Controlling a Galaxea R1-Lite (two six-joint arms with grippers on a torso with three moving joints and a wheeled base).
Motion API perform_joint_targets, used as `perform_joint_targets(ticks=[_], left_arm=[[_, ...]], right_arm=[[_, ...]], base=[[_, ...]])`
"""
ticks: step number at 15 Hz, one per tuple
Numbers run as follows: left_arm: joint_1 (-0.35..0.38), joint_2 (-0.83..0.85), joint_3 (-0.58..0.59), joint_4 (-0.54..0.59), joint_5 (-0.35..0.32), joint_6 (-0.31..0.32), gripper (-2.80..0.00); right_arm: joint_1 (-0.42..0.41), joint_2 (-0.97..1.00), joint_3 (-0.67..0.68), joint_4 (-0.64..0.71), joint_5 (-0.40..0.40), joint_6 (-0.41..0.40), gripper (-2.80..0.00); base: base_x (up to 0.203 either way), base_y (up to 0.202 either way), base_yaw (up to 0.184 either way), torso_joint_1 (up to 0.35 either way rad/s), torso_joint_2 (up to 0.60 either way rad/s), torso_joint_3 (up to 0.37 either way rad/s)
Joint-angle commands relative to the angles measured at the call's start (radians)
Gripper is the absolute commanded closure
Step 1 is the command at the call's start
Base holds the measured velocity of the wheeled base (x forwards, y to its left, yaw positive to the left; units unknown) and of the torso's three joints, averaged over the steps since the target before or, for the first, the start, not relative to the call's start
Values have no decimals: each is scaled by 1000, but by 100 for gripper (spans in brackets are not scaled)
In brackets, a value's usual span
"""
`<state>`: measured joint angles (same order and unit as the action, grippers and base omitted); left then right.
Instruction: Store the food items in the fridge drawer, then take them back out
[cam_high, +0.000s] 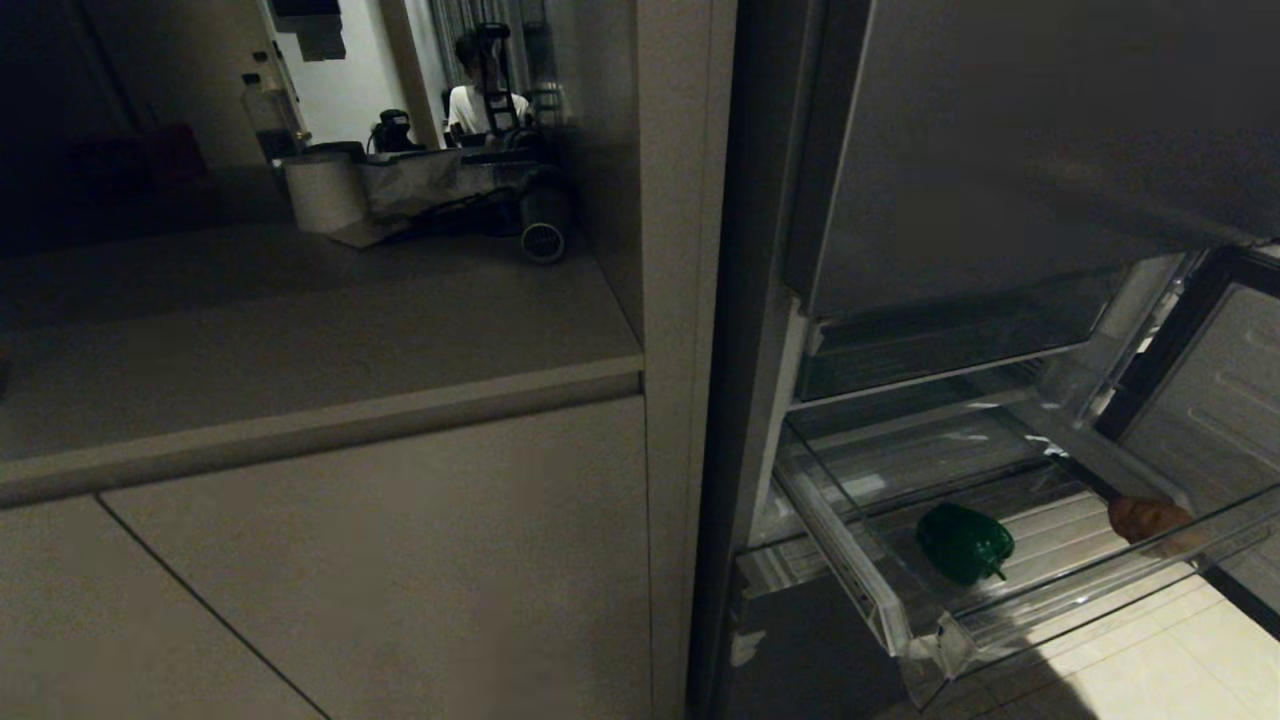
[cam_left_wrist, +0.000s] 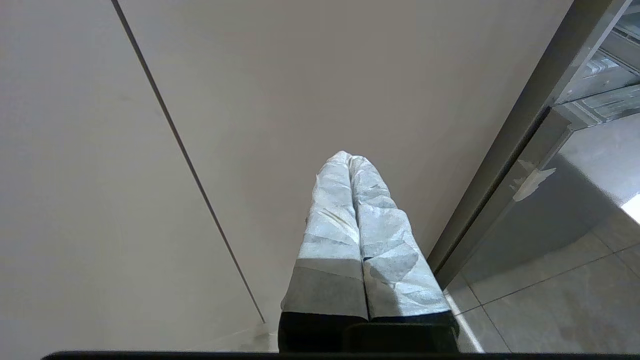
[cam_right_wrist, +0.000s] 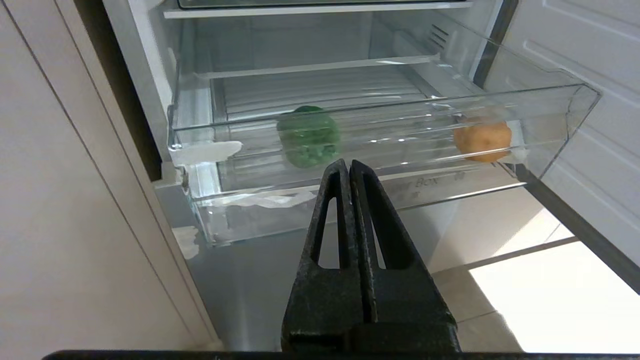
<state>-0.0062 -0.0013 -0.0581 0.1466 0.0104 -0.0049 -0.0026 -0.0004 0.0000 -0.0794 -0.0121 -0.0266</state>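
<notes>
While I am looking down from my head, the fridge drawer (cam_high: 1010, 600) is standing pulled out beside the open fridge door (cam_high: 1000, 140), and neither of my arms is showing. Inside the drawer a green pepper (cam_high: 964, 541) is lying near the middle of the ribbed floor, and a tan potato-like lump (cam_high: 1148, 519) is sitting toward the drawer's far right end, well apart from the pepper.

From my left wrist, my left gripper (cam_left_wrist: 350, 159) is pointing at the plain cabinet front (cam_left_wrist: 280, 90) beside the fridge, away from the drawer; its wrapped fingers are pressing together and carrying nothing.

From my right wrist, my right gripper (cam_right_wrist: 349, 164) is hanging just in front of the drawer's clear front wall (cam_right_wrist: 380, 130), roughly in line with the pepper (cam_right_wrist: 308, 136); its black fingers are touching each other, with nothing between them. The lump (cam_right_wrist: 483, 141) is resting at the drawer's right end.

I am judging the storing half as done, since both items are lying in the drawer. Taking them back out is remaining, and neither has left the drawer yet.
</notes>
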Motion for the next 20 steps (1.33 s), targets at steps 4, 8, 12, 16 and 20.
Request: perform_joint_targets(ticks=[4,8,12,16,20], left_arm=[[0,3,0,1,0,0,0],[0,3,0,1,0,0,0],[0,3,0,1,0,0,0],[0,3,0,1,0,0,0],[0,3,0,1,0,-1,0]], right_arm=[[-1,27,-4,14,-7,5,0],[-1,324,-263,170,-37,72,0],[-1,747,-385,271,-38,143,0],[-1,1057,-446,303,-27,171,0],[-8,1217,-478,290,-27,183,0]], base=[[0,0,0,0,0,0],[0,0,0,0,0,0],[0,0,0,0,0,0],[0,0,0,0,0,0],[0,0,0,0,0,0]])
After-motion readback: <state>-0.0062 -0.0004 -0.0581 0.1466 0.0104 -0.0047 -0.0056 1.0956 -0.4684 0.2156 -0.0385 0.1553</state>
